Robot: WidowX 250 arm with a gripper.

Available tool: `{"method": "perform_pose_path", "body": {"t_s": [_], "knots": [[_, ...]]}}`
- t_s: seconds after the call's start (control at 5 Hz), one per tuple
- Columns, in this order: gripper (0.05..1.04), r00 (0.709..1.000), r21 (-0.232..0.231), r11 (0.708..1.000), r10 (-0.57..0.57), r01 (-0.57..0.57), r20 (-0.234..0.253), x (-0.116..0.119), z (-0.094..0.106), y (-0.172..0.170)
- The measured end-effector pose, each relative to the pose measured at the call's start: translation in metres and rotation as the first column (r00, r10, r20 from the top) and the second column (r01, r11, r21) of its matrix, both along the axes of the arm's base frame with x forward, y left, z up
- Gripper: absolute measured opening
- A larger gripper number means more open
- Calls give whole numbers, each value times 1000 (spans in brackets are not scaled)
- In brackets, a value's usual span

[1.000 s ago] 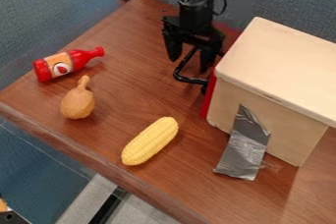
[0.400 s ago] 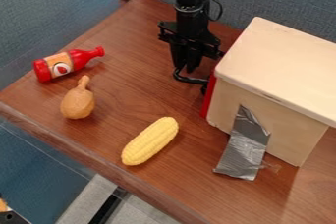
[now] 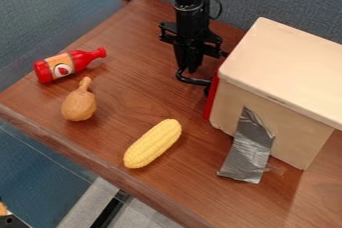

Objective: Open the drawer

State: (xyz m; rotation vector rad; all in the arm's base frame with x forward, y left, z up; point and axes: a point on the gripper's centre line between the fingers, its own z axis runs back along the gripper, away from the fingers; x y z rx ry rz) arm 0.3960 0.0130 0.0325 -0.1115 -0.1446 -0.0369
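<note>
silver tape (image 3: pixel 248 147) on box (image 3: pixel 287 62), corn (image 3: pixel 152 143), drumstick (image 3: pixel 79 104), red bottle (image 3: pixel 65 66)

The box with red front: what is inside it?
The inside of the box is hidden: its beige top, side wall and red front cover it. Outside is a black handle.

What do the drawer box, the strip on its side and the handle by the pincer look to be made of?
Box: probably wood, smooth, pale, matte. Strip: likely duct tape, silvery, creased, with a crinkled sheen. Handle: glossy black, a curved bar with highlights; plastic or coated metal, I can't tell which.
</note>
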Motion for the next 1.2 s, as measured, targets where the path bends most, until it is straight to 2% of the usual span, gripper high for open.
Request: {"method": "perform_pose_path", "body": {"t_s": [0.2,1.0,1.2], "knots": [[142,1000,-2,1000,3,-3,-17,-1,1,14],[142,998,-2,999,43,-43,-35,-12,3,64],[142,998,9,1000,28,-28,-49,-11,11,71]]}}
